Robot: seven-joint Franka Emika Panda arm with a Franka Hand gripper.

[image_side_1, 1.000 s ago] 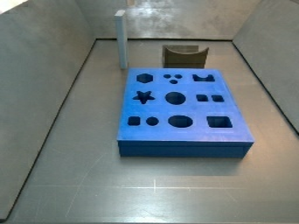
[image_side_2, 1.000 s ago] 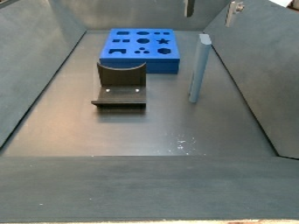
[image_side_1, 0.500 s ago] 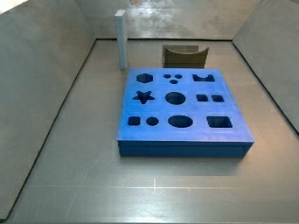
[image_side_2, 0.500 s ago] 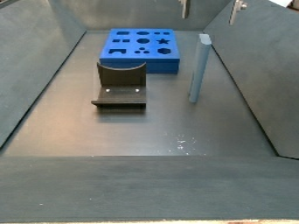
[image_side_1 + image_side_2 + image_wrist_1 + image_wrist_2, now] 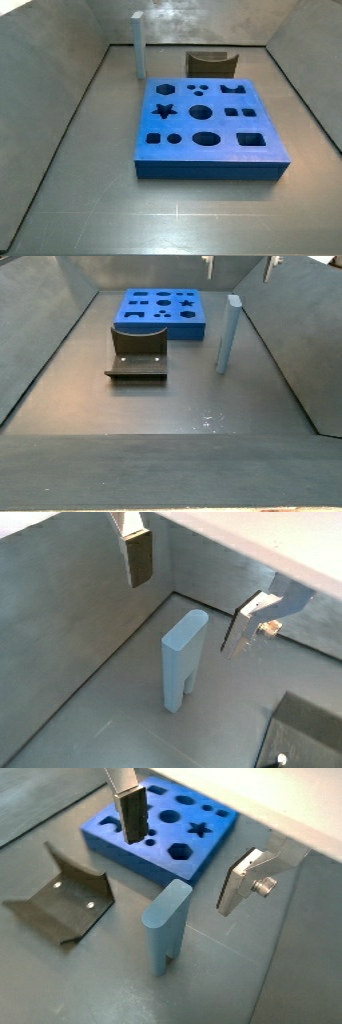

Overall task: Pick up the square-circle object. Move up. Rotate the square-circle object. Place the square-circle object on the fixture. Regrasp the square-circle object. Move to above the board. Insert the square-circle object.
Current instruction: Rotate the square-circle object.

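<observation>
The square-circle object [image 5: 138, 45], a slim pale blue-grey peg, stands upright on the floor near a back corner, apart from the board. It shows in both wrist views [image 5: 181, 662] [image 5: 166, 933] and in a side view [image 5: 227, 334]. My gripper [image 5: 194, 592] [image 5: 185, 848] hangs open above the peg's top, with a finger on either side and nothing between them. Only the fingertips [image 5: 209, 264] show at the upper edge of a side view. The blue board [image 5: 201, 172] [image 5: 160, 329] [image 5: 187, 860] lies flat. The dark fixture [image 5: 211, 64] [image 5: 136, 341] [image 5: 60, 898] stands beside it.
Grey walls close in the floor on all sides, and the peg stands close to one side wall [image 5: 287, 346]. A corner of the dark fixture plate [image 5: 314, 727] shows past the peg in a wrist view.
The fingertips at the upper edge of a side view have shifted slightly. Peg, board and fixture have not moved.
</observation>
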